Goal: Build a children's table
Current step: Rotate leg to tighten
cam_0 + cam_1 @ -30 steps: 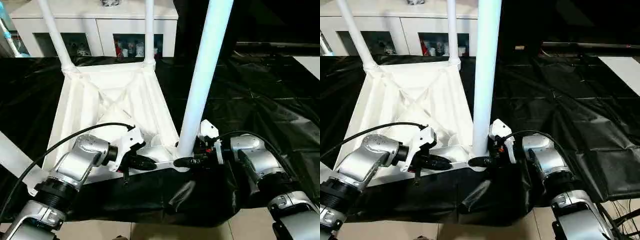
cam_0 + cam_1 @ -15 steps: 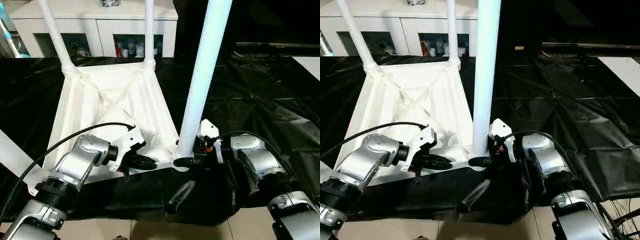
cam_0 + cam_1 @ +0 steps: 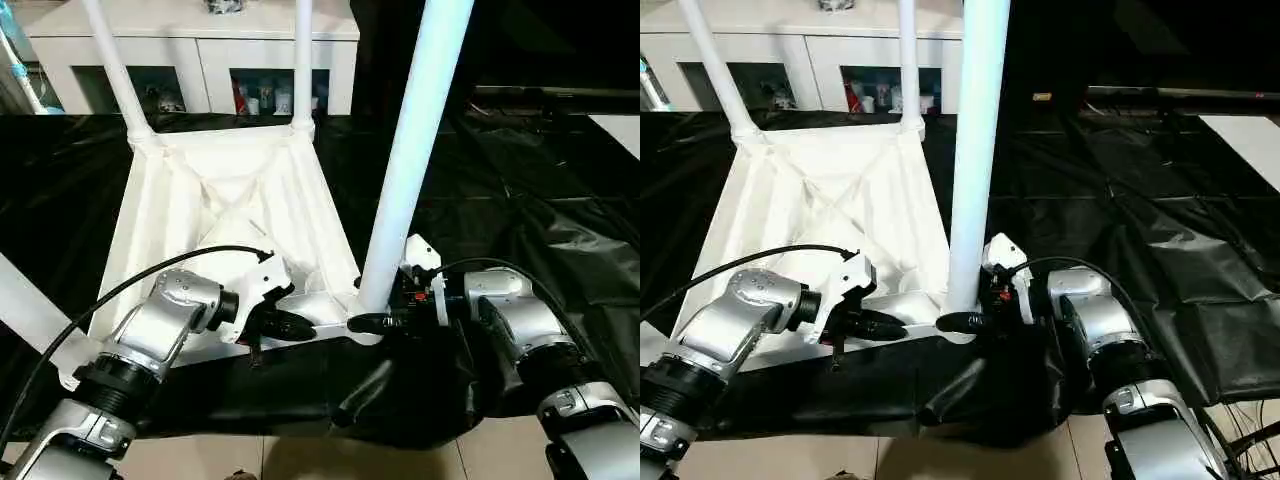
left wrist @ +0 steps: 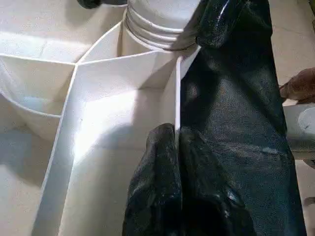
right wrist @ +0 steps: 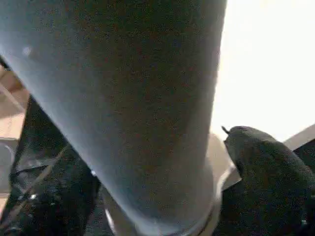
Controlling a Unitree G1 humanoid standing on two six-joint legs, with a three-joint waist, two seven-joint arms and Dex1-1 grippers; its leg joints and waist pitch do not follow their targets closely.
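The right gripper (image 3: 377, 322) is spreading its black fingers wider than a second ago, and they now stand on either side of the base of the near right leg (image 3: 412, 160) rather than clamped on it; the right wrist view puts that leg's shaft between one finger (image 5: 268, 182) and the other, with gaps showing. The left gripper (image 3: 296, 326) has not budged: its fingers (image 4: 162, 187) are pinched tight on the thin near rim of the children's table (image 3: 225, 215), just beside the corner socket where that leg stands.

The table lies upside down, ribbed underside up, at the near edge of the work table (image 3: 520, 190), which is draped in wrinkled black sheeting. Two more legs (image 3: 115, 65) rise from its far corners, and a fourth (image 3: 25, 310) slants off at the near left corner. The black sheet hangs in folds over the near edge, above a tiled floor (image 3: 300, 455). Behind stands a white cabinet (image 3: 190, 45) with open shelves holding small objects too tiny to make out.

All the legs are cut off by the picture's edges, so their upper ends go unseen.
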